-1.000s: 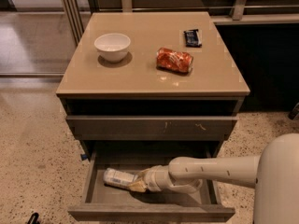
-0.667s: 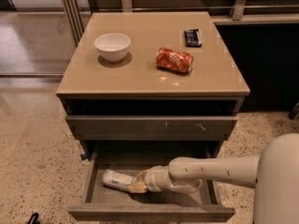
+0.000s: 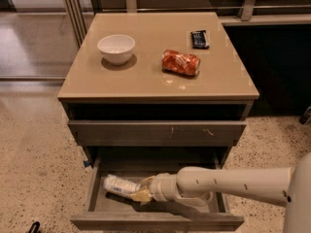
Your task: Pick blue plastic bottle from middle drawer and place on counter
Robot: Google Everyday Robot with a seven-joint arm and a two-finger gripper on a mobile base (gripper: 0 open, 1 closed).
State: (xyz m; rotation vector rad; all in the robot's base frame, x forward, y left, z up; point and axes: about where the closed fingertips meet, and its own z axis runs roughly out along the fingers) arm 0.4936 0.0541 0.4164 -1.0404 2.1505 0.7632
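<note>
The gripper (image 3: 142, 192) is down inside the open middle drawer (image 3: 155, 222), right at the near end of the blue plastic bottle (image 3: 119, 184). It has closed on the bottle. The bottle is held on its side just above the left part of the drawer floor, pointing away from the gripper towards the left wall.

Behind the gripper, the pale arm (image 3: 228, 182) slants in from the right over the drawer's right side. Above it are the closed drawer front (image 3: 155, 130) and the counter (image 3: 146, 76), which carries a white bowl (image 3: 116, 48), a crushed can (image 3: 181, 62) and a small dark packet (image 3: 199, 39).

To do the grasp well, I would want a firm hold across the bottle's body (it looks light and likely to roll). Then it should be lifted straight up and drawn outward, keeping clear of the drawer front overhead.

Compared with a second ago, very little differs. The bottle has shifted slightly left and been lifted a little, and the arm reaches in at much the same slant.
</note>
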